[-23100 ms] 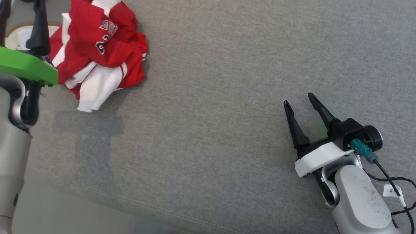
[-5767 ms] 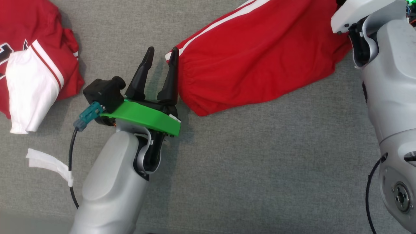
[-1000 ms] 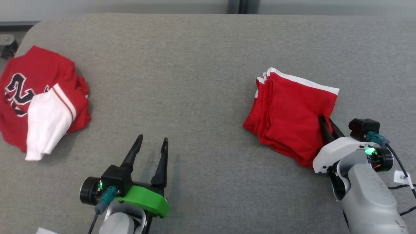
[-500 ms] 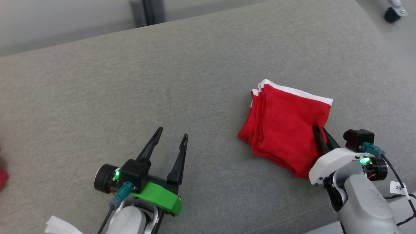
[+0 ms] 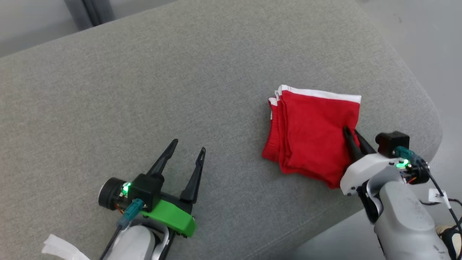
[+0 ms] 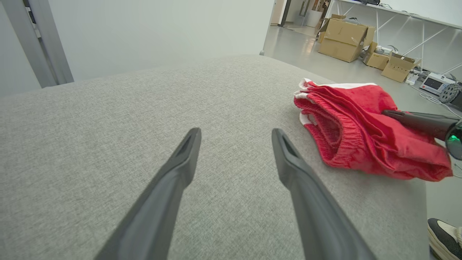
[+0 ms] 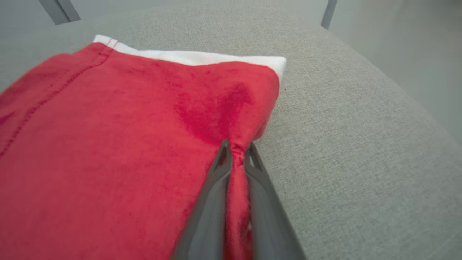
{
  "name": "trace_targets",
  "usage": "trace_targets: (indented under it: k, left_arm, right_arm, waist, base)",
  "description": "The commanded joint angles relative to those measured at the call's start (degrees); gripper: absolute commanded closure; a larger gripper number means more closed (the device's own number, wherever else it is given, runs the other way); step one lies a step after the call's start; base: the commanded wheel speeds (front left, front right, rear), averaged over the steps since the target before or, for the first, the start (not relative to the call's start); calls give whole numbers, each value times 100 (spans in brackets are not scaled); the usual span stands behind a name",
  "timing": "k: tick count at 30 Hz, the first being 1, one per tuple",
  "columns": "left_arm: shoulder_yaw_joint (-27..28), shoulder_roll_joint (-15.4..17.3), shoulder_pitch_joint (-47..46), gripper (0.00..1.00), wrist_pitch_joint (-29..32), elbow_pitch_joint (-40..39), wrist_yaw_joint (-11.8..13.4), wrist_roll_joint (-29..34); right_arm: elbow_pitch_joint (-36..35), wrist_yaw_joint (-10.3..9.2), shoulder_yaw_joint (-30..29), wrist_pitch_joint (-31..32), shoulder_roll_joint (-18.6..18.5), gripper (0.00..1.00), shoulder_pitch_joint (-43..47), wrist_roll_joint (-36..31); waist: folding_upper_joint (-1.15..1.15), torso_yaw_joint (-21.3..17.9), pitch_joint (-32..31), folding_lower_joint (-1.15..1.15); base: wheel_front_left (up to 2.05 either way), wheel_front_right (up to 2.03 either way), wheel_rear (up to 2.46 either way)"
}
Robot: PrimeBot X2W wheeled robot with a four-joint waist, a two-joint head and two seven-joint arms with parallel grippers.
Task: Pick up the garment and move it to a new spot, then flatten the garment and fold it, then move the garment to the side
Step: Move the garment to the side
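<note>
The garment is a folded red piece with a white band along its far edge, lying flat on the grey cushion near its right end. My right gripper is shut on the garment's right edge; the right wrist view shows red cloth pinched between the dark fingers. My left gripper stands open over bare cushion to the garment's left, with nothing between its fingers. The left wrist view has the garment at the right, stacked in layers.
The grey cushion ends in a rounded corner just right of the garment, with floor beyond. Cardboard boxes stand on the floor far off. A shoe shows by the cushion's near corner.
The head camera has swung right, so the red and white jersey at the left has left the picture. The garment, still pinched by the right gripper, lies closer to the cushion's right corner.
</note>
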Motion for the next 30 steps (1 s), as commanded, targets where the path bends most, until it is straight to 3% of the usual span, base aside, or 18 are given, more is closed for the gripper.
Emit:
trace_targets:
  k: [1, 5, 11, 21, 26, 27, 28, 29, 30]
  left_arm:
    - [29, 86, -140, 0, -4, -16, 11, -35]
    - [-8, 223, -312, 0, -4, -82, 11, -45]
    - [-112, 440, -643, 0, -3, -227, 11, -114]
    - [-216, 637, -1038, 0, 2, -341, 11, -181]
    - [-213, 631, -1059, 0, 9, -276, 11, -200]
    - [-209, 632, -1050, 0, 10, -255, 11, -216]
    - [-218, 628, -1051, 0, 11, -224, 12, -237]
    - [-225, 623, -1056, 0, 21, -197, 12, -243]
    - [-229, 608, -1062, 0, 24, -170, 12, -255]
  right_arm:
    - [21, -10, -77, -11, -25, 100, -196, -189]
    - [173, -10, -174, -4, -173, 100, -820, -617]
    - [495, -10, -459, 259, -852, 100, -1849, -986]
    - [740, -10, -1813, 780, -1822, 100, -2881, -1790]
    - [218, -10, -2501, 982, -1862, 100, -3007, -2373]
    - [96, -10, -2641, 987, -1836, 96, -3024, -2466]
    - [-61, -10, -2814, 960, -1778, 53, -3018, -2591]
    - [-161, -10, -2913, 956, -1703, 0, -2995, -2690]
    - [-311, -10, -3052, 944, -1627, 0, -2976, -2810]
  waist:
    - [0, 213, 394, 0]
    - [0, 500, 771, 0]
    - [0, 975, 1411, 0]
    - [0, 1459, 1980, 0]
    - [0, 1558, 1994, 0]
    - [0, 1569, 1990, 0]
    - [0, 1586, 1979, 0]
    - [0, 1598, 1968, 0]
    - [0, 1616, 1946, 0]
  base:
    - [0, 0, 0]
    - [0, 0, 0]
    - [0, 0, 0]
    - [0, 0, 0]
    - [0, 0, 0]
    - [0, 0, 0]
    - [0, 0, 0]
    - [0, 0, 0]
    - [0, 0, 0]
